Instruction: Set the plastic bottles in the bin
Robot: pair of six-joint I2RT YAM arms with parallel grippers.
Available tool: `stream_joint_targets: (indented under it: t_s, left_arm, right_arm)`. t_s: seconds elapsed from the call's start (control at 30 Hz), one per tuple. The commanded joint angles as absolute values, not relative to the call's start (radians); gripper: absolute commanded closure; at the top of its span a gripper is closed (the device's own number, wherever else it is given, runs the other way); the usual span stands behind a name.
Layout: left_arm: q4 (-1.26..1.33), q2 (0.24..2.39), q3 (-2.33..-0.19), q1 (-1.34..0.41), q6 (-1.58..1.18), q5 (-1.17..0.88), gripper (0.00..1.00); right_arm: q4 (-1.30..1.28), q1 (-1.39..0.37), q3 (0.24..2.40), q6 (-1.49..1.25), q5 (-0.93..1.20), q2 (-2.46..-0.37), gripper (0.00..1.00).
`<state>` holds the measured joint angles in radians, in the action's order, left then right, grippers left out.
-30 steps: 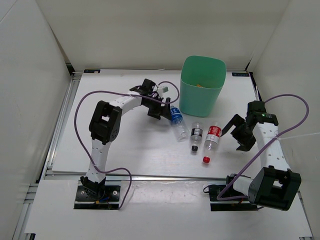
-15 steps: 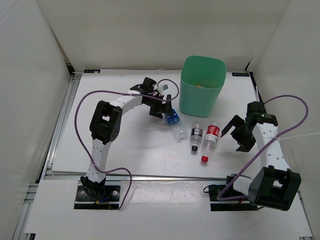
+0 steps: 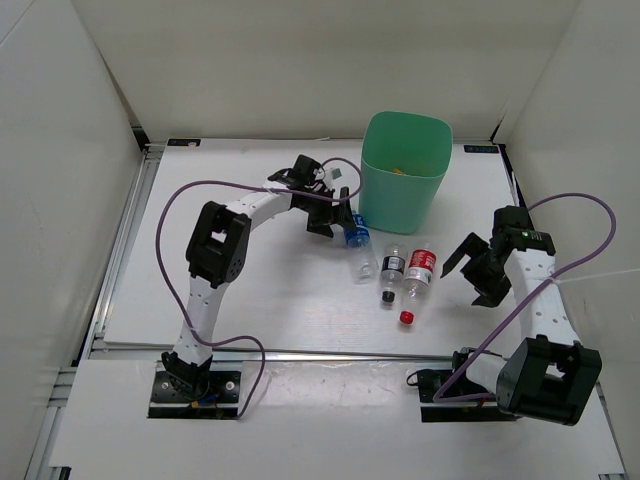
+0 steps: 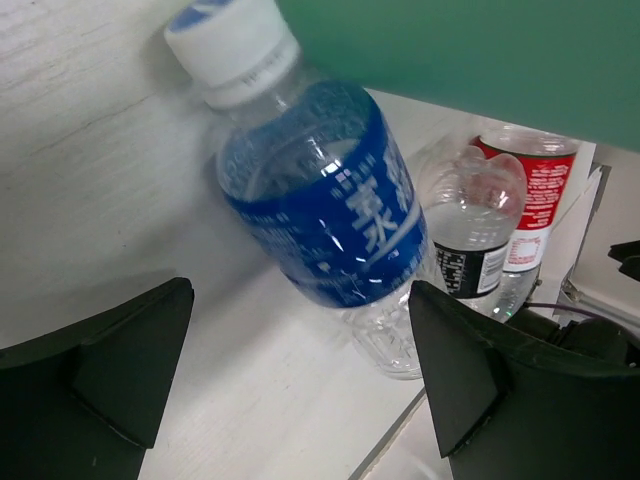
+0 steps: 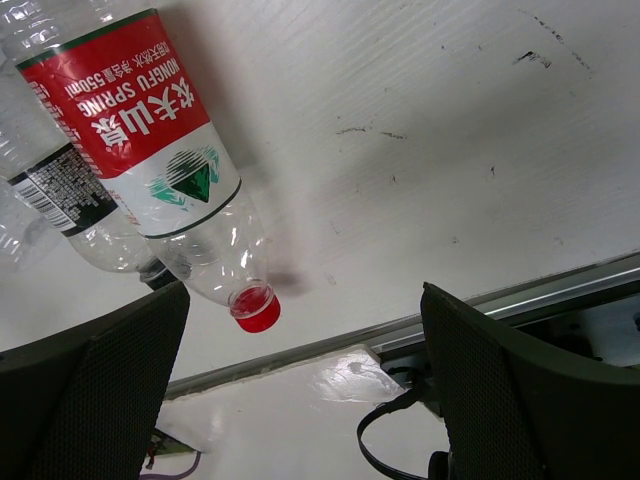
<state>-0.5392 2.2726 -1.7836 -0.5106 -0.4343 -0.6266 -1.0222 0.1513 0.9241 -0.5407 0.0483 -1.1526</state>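
The mint-green bin point(image 3: 403, 175) stands at the back; a speck of orange shows inside it. The blue-label bottle point(image 3: 356, 240) lies on the table by the bin's near left corner. My left gripper point(image 3: 335, 215) is open, its fingers either side of this bottle point(image 4: 320, 215) without touching it in the left wrist view point(image 4: 300, 300). The black-label bottle point(image 3: 392, 268) and red-label bottle point(image 3: 418, 270) lie side by side. My right gripper point(image 3: 478, 268) is open and empty to their right; its wrist view point(image 5: 305, 295) shows the red-label bottle point(image 5: 140, 130).
A tiny red cap point(image 3: 408, 318) sits on the red-label bottle's mouth, also in the right wrist view point(image 5: 255, 308). The bin's green wall point(image 4: 480, 50) is close above the left gripper. White walls enclose the table; the metal front edge point(image 5: 500, 300) is near the right gripper.
My left gripper has moved right towards the bin and the blue-label bottle has shifted with it. The black and red bottles have slid slightly left. The right gripper has hardly moved.
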Motion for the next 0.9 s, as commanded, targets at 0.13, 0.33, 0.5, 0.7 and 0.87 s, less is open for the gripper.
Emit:
stream_joint_targets:
  t_s: [0.13,0.33,0.5,0.7,0.87]
  left_arm:
    - [-0.531,2.284,-1.807,-0.518,-0.453,-0.603,0.00]
    - [-0.531,2.304,-1.827,-0.528,-0.471,-0.603,0.00]
    - [-0.531,2.304,-1.848,-0.528,-0.471,-0.603,0.00]
    - [-0.531,2.381,-1.960,-0.528,-0.569,-0.670,0.00]
    - [-0.531,2.399,-2.000,-0.549,-0.578,-0.647,0.00]
  right_arm:
    - [-1.037,0.158,0.922,-0.526,0.040,-1.135,0.00]
    - [-1.037,0.158,0.922,-0.526,0.049,-1.135,0.00]
    - [-1.037,0.158,0.922,-0.526,0.049,-1.135,0.00]
    - [-1.046,0.158,0.922,-0.526,0.058,-1.135,0.00]
    - [-1.046,0.158,0.931,-0.526,0.058,-1.135,0.00]
